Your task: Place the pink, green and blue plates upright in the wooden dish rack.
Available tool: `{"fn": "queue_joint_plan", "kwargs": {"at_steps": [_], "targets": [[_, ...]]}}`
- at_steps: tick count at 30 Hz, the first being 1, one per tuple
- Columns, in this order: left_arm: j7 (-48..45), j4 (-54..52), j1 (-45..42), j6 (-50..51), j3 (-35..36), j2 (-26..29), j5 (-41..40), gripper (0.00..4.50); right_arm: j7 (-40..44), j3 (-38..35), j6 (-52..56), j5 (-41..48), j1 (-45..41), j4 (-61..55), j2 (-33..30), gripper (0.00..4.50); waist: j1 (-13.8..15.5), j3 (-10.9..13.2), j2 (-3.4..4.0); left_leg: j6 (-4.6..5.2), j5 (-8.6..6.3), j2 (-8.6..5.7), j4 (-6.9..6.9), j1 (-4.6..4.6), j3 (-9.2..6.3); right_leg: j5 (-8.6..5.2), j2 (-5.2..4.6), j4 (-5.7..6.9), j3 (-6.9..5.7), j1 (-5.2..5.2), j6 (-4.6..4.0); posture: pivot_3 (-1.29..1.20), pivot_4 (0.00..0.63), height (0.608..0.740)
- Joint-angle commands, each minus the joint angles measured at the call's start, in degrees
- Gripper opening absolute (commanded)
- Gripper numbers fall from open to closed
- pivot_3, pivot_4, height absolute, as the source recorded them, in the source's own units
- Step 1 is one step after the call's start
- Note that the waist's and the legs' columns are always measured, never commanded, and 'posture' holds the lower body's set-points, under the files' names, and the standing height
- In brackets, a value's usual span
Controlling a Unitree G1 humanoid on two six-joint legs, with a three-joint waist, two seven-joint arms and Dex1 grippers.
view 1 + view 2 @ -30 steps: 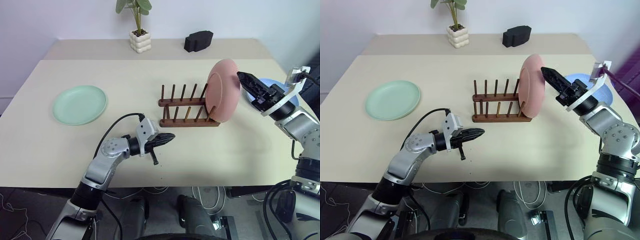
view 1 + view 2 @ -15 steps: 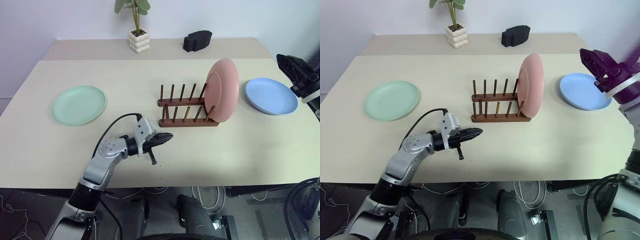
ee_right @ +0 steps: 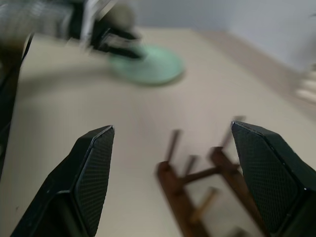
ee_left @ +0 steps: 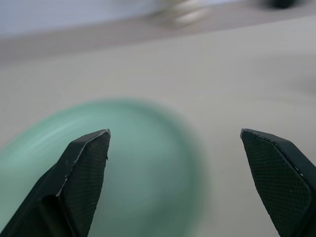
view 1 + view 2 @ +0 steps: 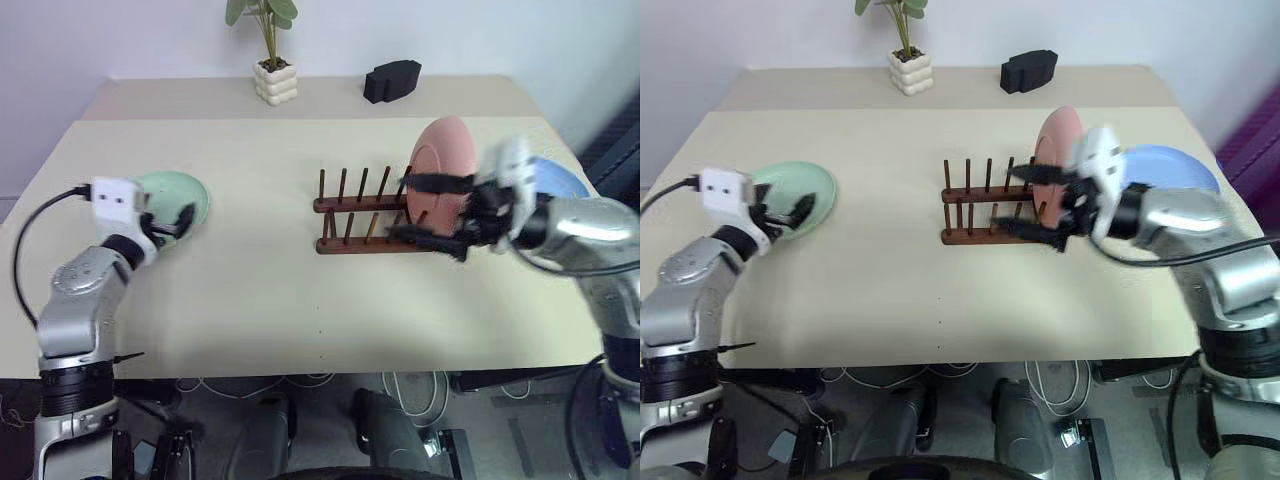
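Note:
The pink plate (image 5: pixel 447 160) stands upright at the right end of the wooden dish rack (image 5: pixel 362 214) in the middle of the table. Flat at the table's left lies the green plate (image 5: pixel 178 192). My left gripper (image 5: pixel 172 222) is at its near edge, open, with the plate (image 4: pixel 128 173) showing between its empty fingers (image 4: pixel 84 173). The blue plate (image 5: pixel 1175 165) lies flat at the right, partly hidden behind my right arm. My right gripper (image 5: pixel 420 210) is open and empty, pointing left just in front of the pink plate and the rack's right end (image 3: pixel 197 182).
A potted plant (image 5: pixel 275 70) and a black object (image 5: pixel 392 80) stand at the back of the table (image 5: pixel 300 300). The rack's left slots hold nothing.
My left gripper swung left from the table's middle to the green plate and opened. My right gripper went out to the right, then came back in front of the pink plate, now pointing left.

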Motion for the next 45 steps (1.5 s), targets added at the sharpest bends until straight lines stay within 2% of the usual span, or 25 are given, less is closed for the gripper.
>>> {"fn": "queue_joint_plan", "kwargs": {"at_steps": [1,9,14,21,24,30,34,38,41,45], "targets": [[6.97,0.27,-2.26,6.86,4.77,1.31,0.65,4.48,0.50,3.58,-3.11,-3.64,-1.12,-1.43,2.72,3.86,-0.04,0.01,-0.01,0.00,0.00,-0.01,0.00,0.00,0.00,0.01,-0.01,0.00,0.01,0.00,0.03,0.00,0.150,0.736],[13.51,3.88,-3.41,15.21,7.91,1.80,1.38,4.48,0.92,6.14,-4.00,-6.82,-0.05,-0.17,6.30,3.86,-0.22,0.00,-0.06,-0.03,-0.01,-0.05,-0.03,0.01,-0.03,0.06,0.01,0.03,0.00,-0.04,0.09,0.00,0.150,0.736],[18.27,9.25,-6.86,14.56,12.52,0.19,0.44,4.48,0.53,6.25,-4.31,-8.46,1.95,-0.42,6.55,3.86,-0.15,0.00,-0.08,-0.04,-0.01,-0.05,-0.03,0.01,-0.05,0.06,0.01,0.03,-0.02,-0.05,0.08,0.00,0.150,0.736],[18.96,15.32,-10.22,13.68,12.92,-1.09,-0.82,4.48,-0.27,5.87,-3.87,-8.84,3.12,-1.46,7.38,3.86,-0.15,-0.01,-0.10,-0.06,0.00,-0.07,-0.03,0.02,-0.03,0.07,0.00,0.04,-0.03,-0.04,0.08,0.00,0.150,0.736],[18.23,20.45,-12.85,10.98,12.29,-1.00,-0.90,3.16,-0.57,5.76,-3.97,-8.99,3.55,-1.39,7.66,3.86,-0.13,-0.02,-0.12,-0.06,0.00,-0.08,-0.03,0.02,-0.02,0.07,0.00,0.04,-0.03,-0.04,0.08,0.00,0.150,0.736],[17.61,25.28,-14.97,7.78,11.02,0.09,-0.44,0.06,-0.80,5.50,-4.45,-9.42,4.14,-1.26,7.77,3.86,-0.20,-0.03,-0.13,-0.07,0.00,-0.10,-0.04,0.02,0.00,0.08,0.00,0.04,-0.04,-0.05,0.08,0.00,0.150,0.736],[16.41,23.09,-14.27,5.31,11.04,-0.89,-1.39,0.06,-0.93,5.22,-4.64,-9.82,4.37,-1.33,7.89,3.86,-0.21,-0.03,-0.13,-0.07,0.00,-0.09,-0.04,0.03,-0.01,0.09,-0.01,0.04,-0.02,-0.05,0.09,0.00,0.150,0.736],[14.51,13.71,-14.94,-0.21,10.48,-3.66,-3.99,0.06,-2.15,5.50,-6.17,-12.26,2.53,-0.25,8.07,3.86,0.04,-0.01,-0.16,-0.08,0.00,-0.06,-0.04,0.02,-0.03,0.09,-0.04,0.04,-0.03,-0.04,0.09,0.00,0.150,0.736],[13.75,2.51,-18.01,-1.58,4.15,-5.39,-3.44,0.06,-4.66,7.84,-9.40,-17.44,-2.81,1.24,10.05,3.86,0.24,0.07,-0.29,-0.20,0.06,-0.04,-0.03,-0.02,-0.02,0.12,-0.12,0.01,-0.03,-0.06,0.07,0.00,0.150,0.736],[14.32,-3.32,-22.55,-0.38,-2.09,-6.57,-2.10,0.06,-7.09,11.16,-14.13,-24.51,-7.90,4.68,12.77,3.86,0.67,0.08,-0.35,-0.26,0.10,-0.16,-0.06,-0.01,0.01,0.18,-0.10,-0.02,-0.02,-0.05,0.08,0.00,0.150,0.736]]}}
